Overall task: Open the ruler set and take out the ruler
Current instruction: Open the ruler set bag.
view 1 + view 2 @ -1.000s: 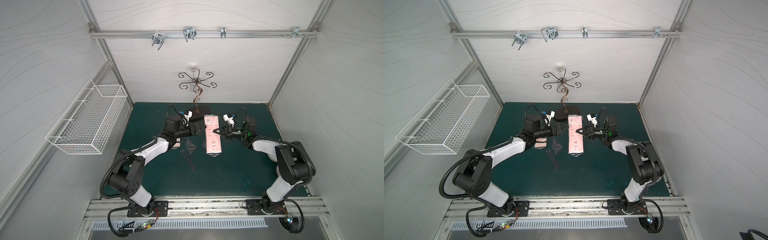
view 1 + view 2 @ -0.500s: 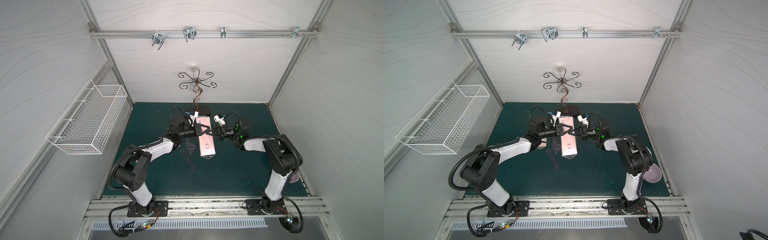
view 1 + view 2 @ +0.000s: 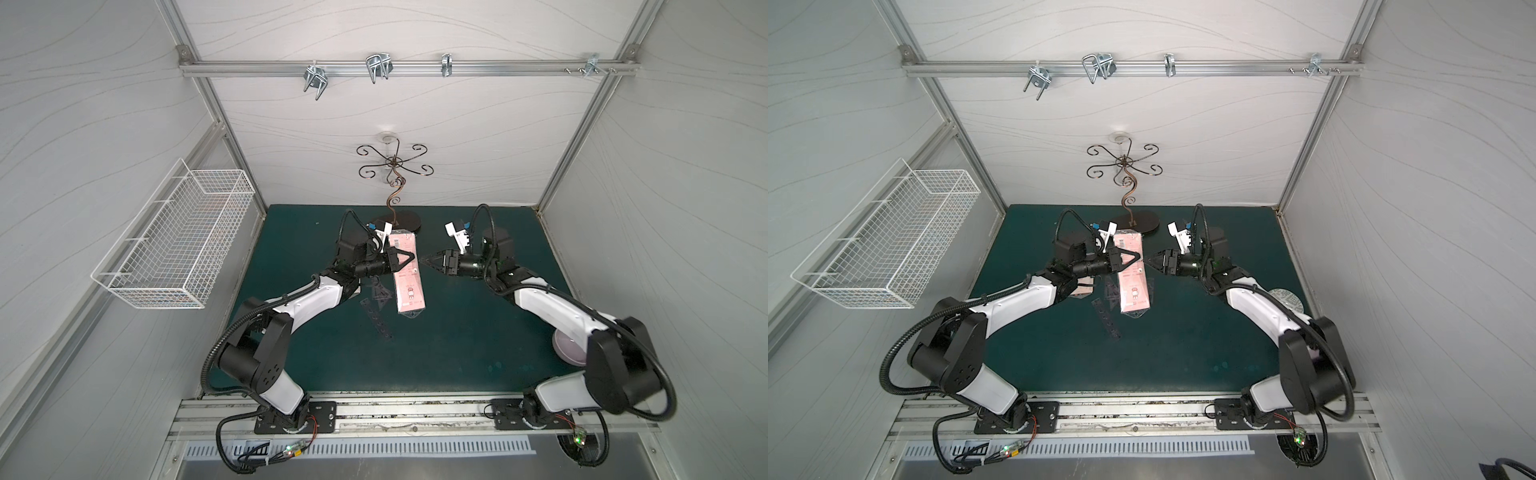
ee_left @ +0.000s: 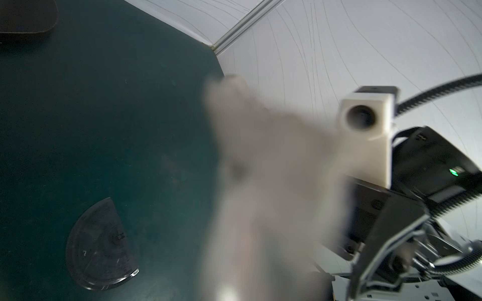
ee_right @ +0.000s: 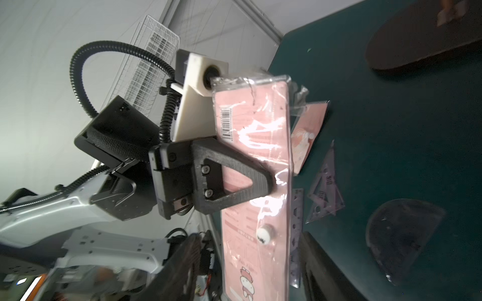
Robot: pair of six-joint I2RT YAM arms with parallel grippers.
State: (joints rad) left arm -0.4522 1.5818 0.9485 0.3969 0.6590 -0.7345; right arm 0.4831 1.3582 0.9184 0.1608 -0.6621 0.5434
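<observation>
The ruler set (image 3: 409,276) (image 3: 1133,282) is a pink pack in a clear sleeve, held up on edge over the green mat. My left gripper (image 3: 409,257) (image 3: 1136,255) is shut on its upper half; one finger (image 5: 234,177) lies flat across the pack (image 5: 258,146). The pack is a pale blur (image 4: 260,182) in the left wrist view. My right gripper (image 3: 424,259) (image 5: 250,271) is open, just right of the pack and off it. A dark clear ruler (image 3: 376,318) (image 3: 1105,318) (image 5: 296,234) lies on the mat beside the pack.
A set square (image 3: 380,295) (image 5: 326,192), a protractor (image 4: 99,250) (image 5: 401,234) and a pink card (image 5: 307,138) lie on the mat. The hook stand's dark base (image 3: 399,218) is behind the pack. A wire basket (image 3: 178,245) hangs on the left wall. A purple bowl (image 3: 565,349) sits right.
My left gripper came in and shut on the pack. The right gripper opened, let go of the pack and drew back to the right. The pack shifted slightly left.
</observation>
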